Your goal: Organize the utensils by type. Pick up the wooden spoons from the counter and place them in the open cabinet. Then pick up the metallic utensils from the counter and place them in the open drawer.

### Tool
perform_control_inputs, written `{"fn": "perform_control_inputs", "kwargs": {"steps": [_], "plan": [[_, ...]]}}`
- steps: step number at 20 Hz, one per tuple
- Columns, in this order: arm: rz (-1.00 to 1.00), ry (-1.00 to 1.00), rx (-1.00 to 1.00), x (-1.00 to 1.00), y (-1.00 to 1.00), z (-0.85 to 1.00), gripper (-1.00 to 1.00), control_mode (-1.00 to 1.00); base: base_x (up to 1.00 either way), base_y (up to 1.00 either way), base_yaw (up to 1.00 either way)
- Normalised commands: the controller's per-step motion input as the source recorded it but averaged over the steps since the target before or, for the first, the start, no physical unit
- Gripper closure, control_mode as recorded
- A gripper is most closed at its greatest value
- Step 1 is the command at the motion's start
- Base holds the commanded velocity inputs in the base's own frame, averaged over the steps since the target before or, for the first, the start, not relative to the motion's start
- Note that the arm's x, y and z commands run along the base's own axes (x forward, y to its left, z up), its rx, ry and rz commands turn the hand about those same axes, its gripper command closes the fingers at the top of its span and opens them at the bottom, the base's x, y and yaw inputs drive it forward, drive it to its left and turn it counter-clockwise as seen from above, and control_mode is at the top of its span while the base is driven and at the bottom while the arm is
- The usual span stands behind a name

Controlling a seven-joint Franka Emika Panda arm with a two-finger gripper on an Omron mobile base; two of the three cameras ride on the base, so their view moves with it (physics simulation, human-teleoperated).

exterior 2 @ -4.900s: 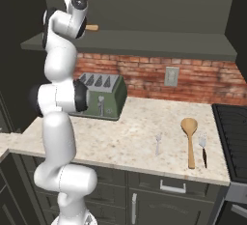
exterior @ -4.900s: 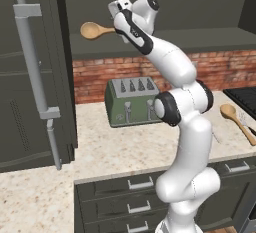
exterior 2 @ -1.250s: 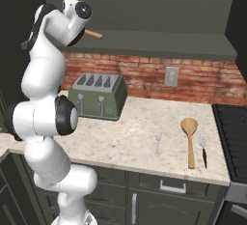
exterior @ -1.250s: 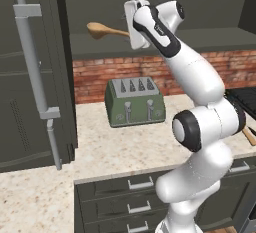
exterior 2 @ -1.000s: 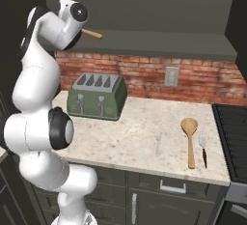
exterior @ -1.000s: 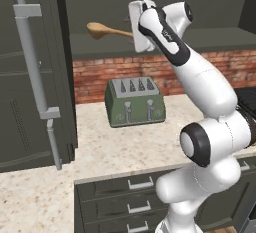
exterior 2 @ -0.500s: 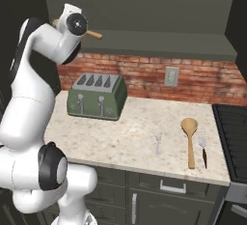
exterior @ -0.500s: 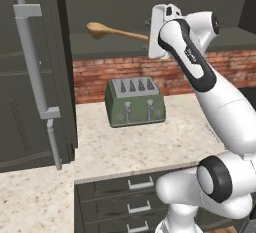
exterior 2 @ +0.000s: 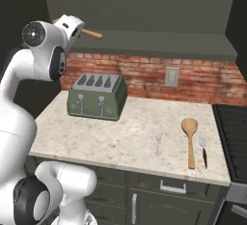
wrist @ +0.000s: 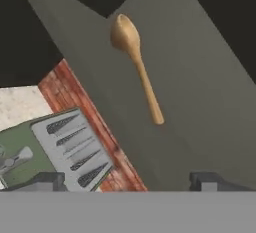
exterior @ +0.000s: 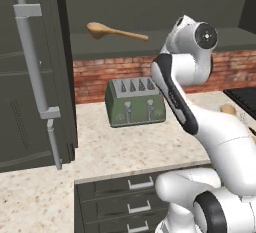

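Drawers (exterior: 131, 202) sit closed below the front edge of the beige surface (exterior 2: 120, 142). Second wooden spoon (exterior 2: 189, 140) lies on the surface near the stovetop (exterior 2: 236, 137), bowl toward the wall, with a dark-handled fork (exterior 2: 203, 147) just beside it on the stove side and a small silver utensil (exterior 2: 157, 143) on the other. Green toaster (exterior 2: 96, 96) stands further back against the brick wall (exterior 2: 144, 77). Gripper (wrist: 128, 179) is raised at cabinet height, fingers spread, holding nothing. First wooden spoon (wrist: 135, 64) lies flat on the cabinet shelf (exterior: 125, 47), apart from the fingers. Cabinet door (exterior: 30, 72) stands open at left.
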Motion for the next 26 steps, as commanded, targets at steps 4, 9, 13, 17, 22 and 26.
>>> {"fn": "perform_control_inputs", "kwargs": {"steps": [4,9,13,17,22,26], "plan": [[-0.65,0.53,0.14,-0.36,-0.38,0.00,-1.00,-1.00,0.00,0.00,0.00],[-0.56,0.56,0.19,-0.32,-0.56,0.00,-1.00,-1.00,0.00,0.00,0.00],[-0.48,0.57,0.21,-0.25,-0.75,-0.01,-1.00,-1.00,0.00,0.00,0.00],[-0.37,0.17,0.06,-0.33,-0.83,-0.30,-1.00,-1.00,0.00,0.00,0.00],[-0.23,0.00,0.00,-0.14,-0.83,-0.60,-1.00,-1.00,0.00,0.00,0.00],[-0.12,-0.01,0.00,-0.04,-0.79,-0.73,-1.00,-1.00,0.00,0.00,0.00]]}}
